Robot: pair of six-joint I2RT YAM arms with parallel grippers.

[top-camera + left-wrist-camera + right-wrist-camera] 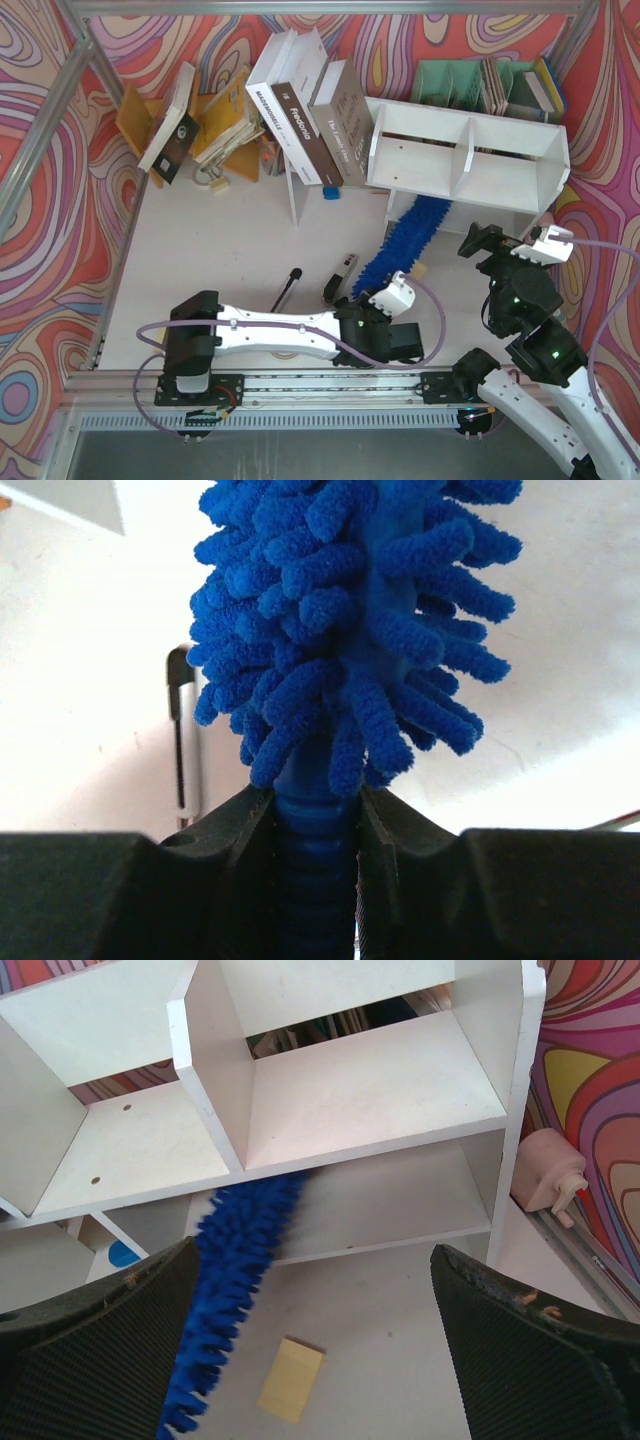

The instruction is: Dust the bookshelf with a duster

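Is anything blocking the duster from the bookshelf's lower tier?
Nothing visible. The duster, clamped in the left tool, reaches into the bookshelf's lower tier; a yellow block lies beside it, off its path.

We're looking into a robotics lab cell here, not anybody's home. Bare aluminium frame bars (300, 8) are boxing in the white tabletop (220, 240), and swirling red-and-purple printed panels (40, 200) are standing in for walls along its far, left and right edges. Along the near edge a metal rail (330, 385) is carrying two robot arms, the left arm (270, 335) and the right arm (545, 350), with purple cables (605, 245) trailing off them. Staged props are filling the far side: a white bookshelf (510, 160) towards the far right corner, leaning books (300, 110), and a green file organiser (445, 85) behind.
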